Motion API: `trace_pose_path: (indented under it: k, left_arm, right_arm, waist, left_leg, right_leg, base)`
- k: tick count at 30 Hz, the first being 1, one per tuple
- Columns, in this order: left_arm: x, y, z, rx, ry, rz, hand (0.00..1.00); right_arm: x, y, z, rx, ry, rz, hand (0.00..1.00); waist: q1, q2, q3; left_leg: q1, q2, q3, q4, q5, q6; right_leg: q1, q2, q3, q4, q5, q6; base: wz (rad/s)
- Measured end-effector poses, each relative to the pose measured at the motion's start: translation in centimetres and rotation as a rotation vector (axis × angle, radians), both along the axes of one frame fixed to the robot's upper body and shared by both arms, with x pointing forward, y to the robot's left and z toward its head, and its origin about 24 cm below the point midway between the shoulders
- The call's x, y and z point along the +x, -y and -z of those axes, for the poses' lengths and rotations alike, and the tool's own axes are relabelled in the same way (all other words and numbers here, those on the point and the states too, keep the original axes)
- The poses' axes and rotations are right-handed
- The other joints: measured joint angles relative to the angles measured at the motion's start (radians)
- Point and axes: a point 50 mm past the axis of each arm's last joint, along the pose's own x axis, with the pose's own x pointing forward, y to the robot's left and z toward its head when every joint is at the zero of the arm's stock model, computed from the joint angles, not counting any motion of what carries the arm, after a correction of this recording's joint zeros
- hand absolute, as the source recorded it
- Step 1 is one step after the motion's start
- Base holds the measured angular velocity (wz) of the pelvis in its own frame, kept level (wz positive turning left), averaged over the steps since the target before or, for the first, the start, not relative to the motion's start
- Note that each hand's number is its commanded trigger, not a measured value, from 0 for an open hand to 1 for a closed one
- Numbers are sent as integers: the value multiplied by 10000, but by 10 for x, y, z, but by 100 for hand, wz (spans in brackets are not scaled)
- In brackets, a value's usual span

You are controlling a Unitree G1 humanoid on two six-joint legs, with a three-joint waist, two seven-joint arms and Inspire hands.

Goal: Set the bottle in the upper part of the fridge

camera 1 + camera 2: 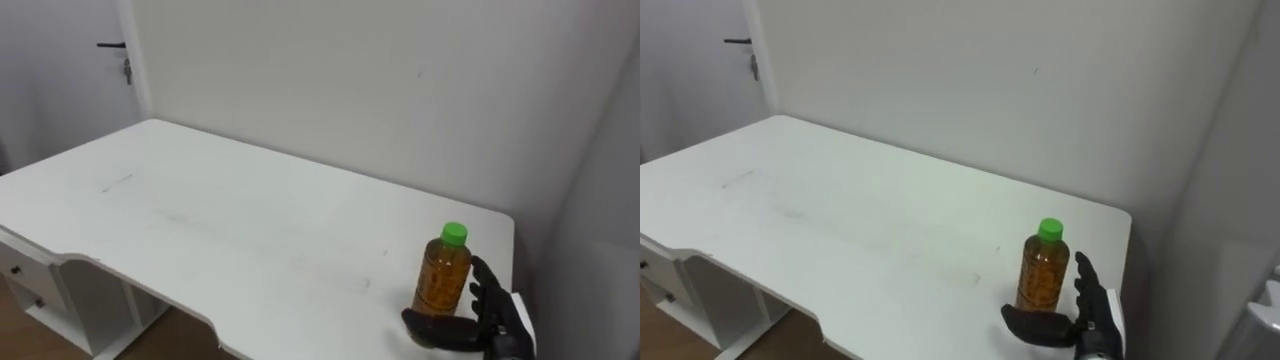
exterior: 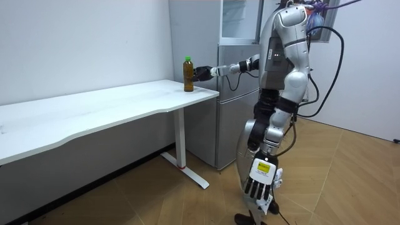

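Closest to the head camera is the right hand (image 1: 492,322), low at the worktop's (image 1: 250,215) near right corner. It is spread: the thumb lies across the front of the bottle's foot and the fingers (image 1: 484,285) stand just beside its right flank. I cannot tell whether they touch it yet. The bottle (image 1: 442,282) stands upright on the worktop near that corner, amber with a green cap (image 1: 455,234).

The step in hand looks like the grasp. To do it well, the hand should probably slide in until the palm meets the bottle's side. The fingers and thumb should then curl evenly round the lower body, not the neck, so the bottle neither tips nor skids toward the edge. A straight lift should come before any turn to the fridge (image 2: 230,69), which the room view shows just beyond the worktop's end, beside the robot.

By count: one bottle with one cap, one worktop and one fridge. There are two hands, and the left hand (image 2: 262,181) hangs at the robot's side with relaxed fingers.
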Motion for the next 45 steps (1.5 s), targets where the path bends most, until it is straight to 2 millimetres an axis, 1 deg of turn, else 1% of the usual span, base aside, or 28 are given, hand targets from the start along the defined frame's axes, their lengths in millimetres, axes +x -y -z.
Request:
trace_pose_path:
  k: [8,10,14,20,22,24,26,30,33,39,40,42,44,45]
  left_arm:
    - [-2,0,0,9,-132,-41,0]
    - [-4,0,0,5,-179,-53,0]
    - [-7,-1,0,9,-272,-72,0]
    - [-12,-1,0,-107,-413,-86,0]
    - [-13,-2,0,-126,-426,-84,0]
    - [-14,-2,0,-110,-447,-88,0]
    - [-14,-4,-1,-72,-469,-82,0]
    - [-16,-6,-1,-9,-503,-100,0]
    - [-19,-8,-2,27,-526,-131,0]
    - [-24,-8,-2,-3,-601,-277,0]
    - [-24,-8,-2,-16,-574,-313,0]
    - [-22,-8,-2,-28,-481,-303,0]
    - [-21,-8,-3,-14,-454,-238,0]
    - [-21,-8,-3,-2,-450,-208,0]
  right_arm:
    - [0,1,3,14,-156,-36,0]
    - [-2,4,10,11,-539,144,0]
    - [-3,6,15,85,-880,256,0]
    - [0,9,17,6,-1006,466,0]
    - [0,9,17,161,-1030,544,0]
    - [1,10,16,482,-1030,808,0]
    - [2,10,15,711,-1023,1063,0]
    - [2,14,14,1195,-1079,1525,0]
    - [4,14,12,1647,-1024,1729,0]
    - [5,15,9,1717,-863,1827,0]
    - [5,16,9,1720,-852,1853,0]
    - [7,16,7,1709,-780,1917,0]
    - [10,16,4,1669,-725,1954,0]
    - [12,17,3,1632,-727,2020,0]
  waist:
    - [44,-6,4]
    - [85,-26,11]
    - [104,-26,26]
    - [193,-15,34]
    - [213,27,63]
    - [242,49,75]
    - [234,55,70]
    - [233,97,23]
    - [227,118,8]
    - [240,153,-14]
    - [239,139,-61]
    - [245,131,-92]
    - [257,139,-90]
    - [259,153,-76]
  left_leg:
    - [-96,-3,-50,17,2,-2]
    - [-110,-7,-60,101,2,-2]
    - [-109,-14,-83,113,2,-2]
    - [-99,-20,-129,179,2,-2]
    - [-116,-26,-170,224,-1,-3]
    - [-136,-21,-173,229,-3,-3]
    - [-192,-16,-186,269,-3,-4]
    - [-280,-31,-253,356,1,-3]
    - [-288,-33,-295,396,1,-3]
    - [-348,-30,-298,420,1,-3]
    - [-487,-25,-304,483,1,-3]
    - [-660,-19,-303,591,1,-3]
    - [-739,-18,-304,689,6,4]
    - [-766,-18,-300,739,7,5]
  right_leg:
    - [18,-4,-209,-8,1,0]
    - [24,-3,-217,-14,1,0]
    - [44,-2,-223,-17,1,1]
    - [100,-1,-214,-17,1,1]
    - [151,2,-217,-16,1,1]
    - [152,6,-244,-14,1,1]
    - [141,9,-322,-14,2,0]
    - [162,-4,-479,-9,8,1]
    - [186,4,-517,-10,8,1]
    - [147,3,-560,-1,8,2]
    - [45,1,-580,22,8,1]
    - [-95,-1,-610,51,9,-1]
    - [-171,-12,-613,102,11,-3]
    - [-188,-25,-619,153,10,-3]
  base:
    - [5]
    - [2]
    - [0]
    - [2]
    - [6]
    - [4]
    - [9]
    - [11]
    - [5]
    - [1]
    - [4]
    - [5]
    - [5]
    - [4]
